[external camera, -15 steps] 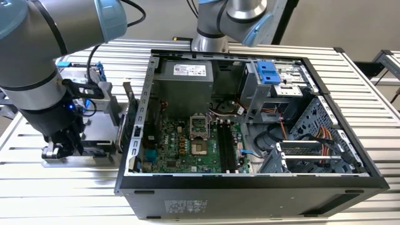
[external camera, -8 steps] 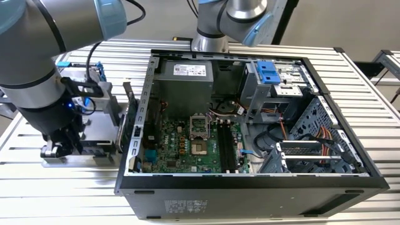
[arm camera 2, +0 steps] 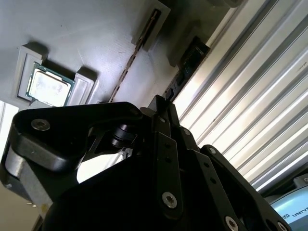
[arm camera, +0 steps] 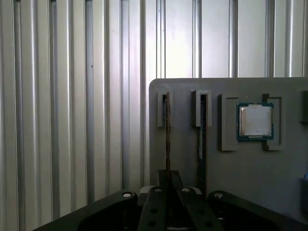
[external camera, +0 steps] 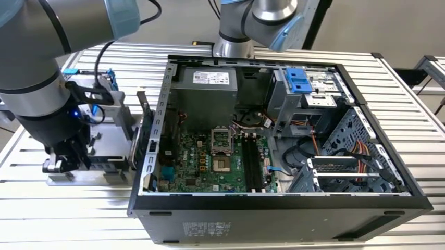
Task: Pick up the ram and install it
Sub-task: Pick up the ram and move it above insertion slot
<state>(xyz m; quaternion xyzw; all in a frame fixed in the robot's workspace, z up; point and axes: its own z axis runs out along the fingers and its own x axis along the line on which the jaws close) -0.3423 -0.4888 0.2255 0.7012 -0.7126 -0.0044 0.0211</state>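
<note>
In the first wrist view the ram (arm camera: 167,126) stands on edge in a slot of the grey holder plate (arm camera: 183,159). My gripper (arm camera: 168,182) sits over its near end with the fingers drawn together on the thin board. The second wrist view shows the same ram (arm camera 2: 134,53) as a thin strip running into my gripper (arm camera 2: 163,109). A second stick (arm camera: 201,130) stands in the neighbouring slot. In the exterior view my gripper (external camera: 59,165) is low over the holder plate (external camera: 97,174) at that view's left, beside the open computer case (external camera: 278,203).
A square silver processor (arm camera: 255,120) lies in a pocket on the holder plate. A blue-framed drive (external camera: 104,78) stands behind my arm. Inside the case, the motherboard's long black memory slots (external camera: 251,161) lie beside the processor socket (external camera: 221,139). A ribbed metal table (external camera: 62,219) carries everything.
</note>
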